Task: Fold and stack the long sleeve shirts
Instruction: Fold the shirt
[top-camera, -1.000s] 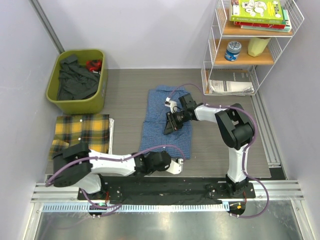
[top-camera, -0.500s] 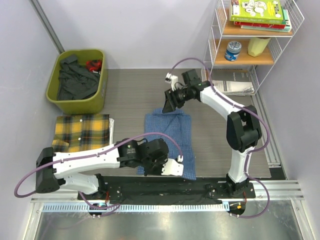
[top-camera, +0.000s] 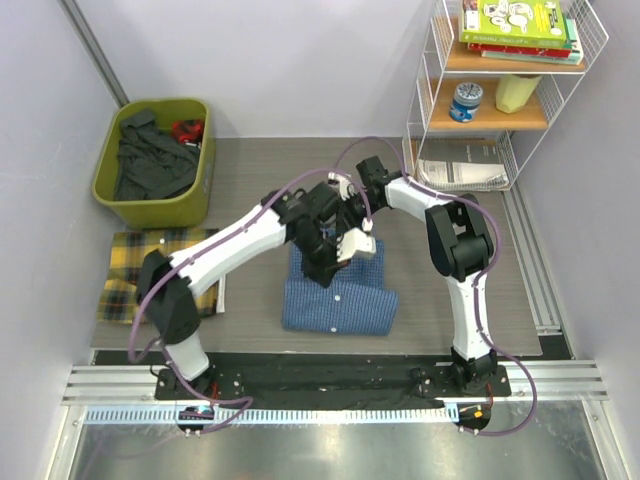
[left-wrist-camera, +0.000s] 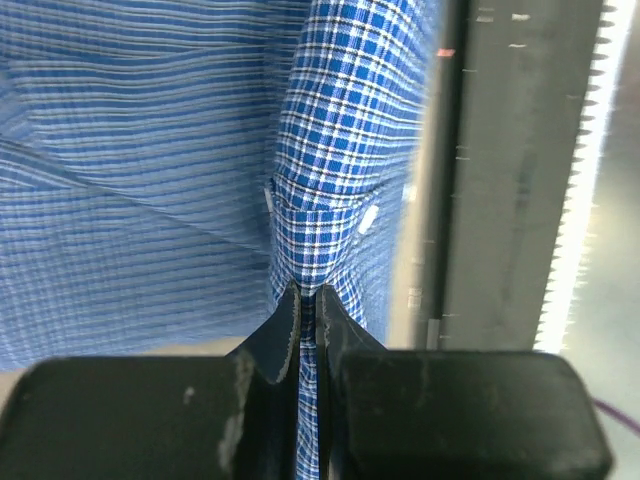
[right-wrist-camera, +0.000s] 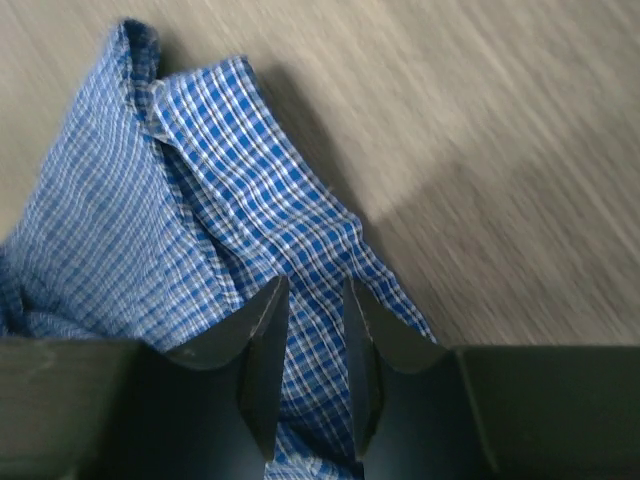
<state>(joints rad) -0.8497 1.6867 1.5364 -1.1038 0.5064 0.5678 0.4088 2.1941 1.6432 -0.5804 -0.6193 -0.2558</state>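
Note:
The blue checked shirt (top-camera: 340, 300) lies folded in a short block mid-table. Over its far part my left gripper (top-camera: 330, 262) is shut on a raised fold of the blue cloth (left-wrist-camera: 330, 150), and the fabric runs down between its fingers (left-wrist-camera: 285, 330). My right gripper (top-camera: 345, 200) hangs at the shirt's far edge. Its jaws stand slightly apart over a loose flap of the blue shirt (right-wrist-camera: 230, 170) lying on the table, and its fingertips (right-wrist-camera: 265, 310) show a gap. The yellow plaid shirt (top-camera: 125, 275) lies folded at the left, partly behind my left arm.
A green bin (top-camera: 200, 195) of dark clothes stands at the far left. A wire shelf (top-camera: 425, 130) with books, a can and papers stands at the far right. A metal rail (top-camera: 330, 375) runs along the near edge.
My left arm swung from the near edge up to mid-table, carrying the blue shirt's near end over. The right gripper lifted the far end, then came down. The shirt is now shorter.

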